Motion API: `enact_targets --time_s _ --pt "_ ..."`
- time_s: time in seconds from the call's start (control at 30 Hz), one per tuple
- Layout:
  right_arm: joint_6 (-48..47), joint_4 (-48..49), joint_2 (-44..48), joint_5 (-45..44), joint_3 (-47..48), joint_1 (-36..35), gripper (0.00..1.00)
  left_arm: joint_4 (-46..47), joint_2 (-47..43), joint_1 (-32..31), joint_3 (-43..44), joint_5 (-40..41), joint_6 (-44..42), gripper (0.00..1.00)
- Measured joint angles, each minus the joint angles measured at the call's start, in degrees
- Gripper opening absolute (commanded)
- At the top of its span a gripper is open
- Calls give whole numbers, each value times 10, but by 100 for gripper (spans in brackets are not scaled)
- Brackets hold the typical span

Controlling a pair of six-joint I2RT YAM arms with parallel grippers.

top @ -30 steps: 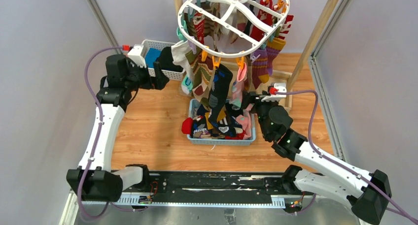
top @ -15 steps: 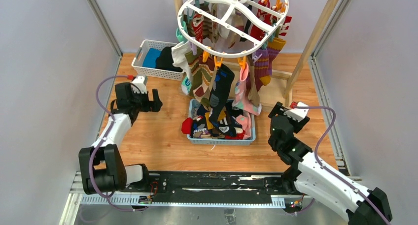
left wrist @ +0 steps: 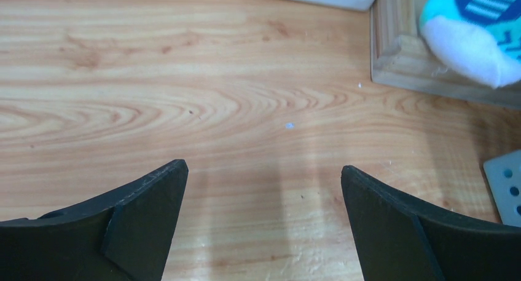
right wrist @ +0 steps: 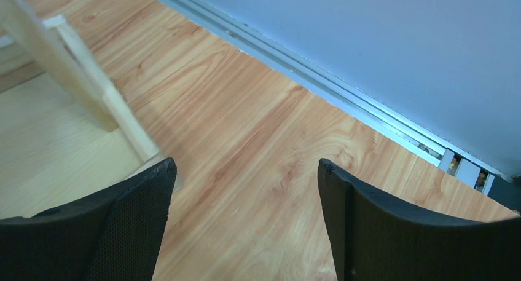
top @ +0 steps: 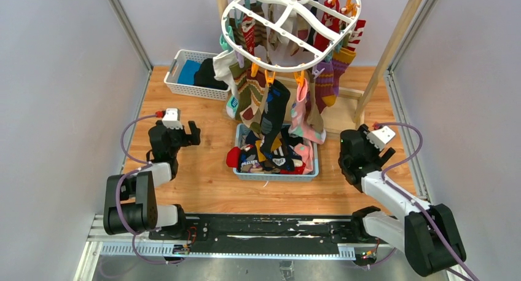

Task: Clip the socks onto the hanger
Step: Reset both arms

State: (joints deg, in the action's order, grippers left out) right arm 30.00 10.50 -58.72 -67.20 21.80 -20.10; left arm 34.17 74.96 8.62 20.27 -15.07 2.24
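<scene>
The white oval hanger hangs at the top centre, and socks are clipped all round its rim. Among them are a black sock, a pink one and a purple-striped one. More socks lie piled in the blue basket below. My left gripper is open and empty, low over the wood left of the basket; the left wrist view shows it and a mint-and-white sock toe. My right gripper is open and empty right of the basket, over bare wood in its wrist view.
A white lattice basket with folded dark and blue cloths stands at the back left. The wooden pole rack carries the hanger, and its foot shows in both wrist views. Grey walls enclose both sides, with a metal rail along the right.
Both arms have pulled back from the hanger and folded down toward their bases. The left gripper came away from the white basket area, the right one from the pink sock. The hanger sways slightly.
</scene>
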Motion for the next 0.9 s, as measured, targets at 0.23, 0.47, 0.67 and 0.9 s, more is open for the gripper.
enact_targets --time_s 0.23,0.47,0.67,0.9 --pt "-89 137 -45 41 -17 69 86 143 10 0 -56 1 14 100" --pt "-195 251 -82 111 -52 76 86 195 10 0 -61 1 16 100" --pt "-278 395 -157 199 -106 77 87 236 10 -2 -85 0 16 100" --pt "-343 440 -182 333 -99 86 87 336 43 -48 -143 33 -7 100"
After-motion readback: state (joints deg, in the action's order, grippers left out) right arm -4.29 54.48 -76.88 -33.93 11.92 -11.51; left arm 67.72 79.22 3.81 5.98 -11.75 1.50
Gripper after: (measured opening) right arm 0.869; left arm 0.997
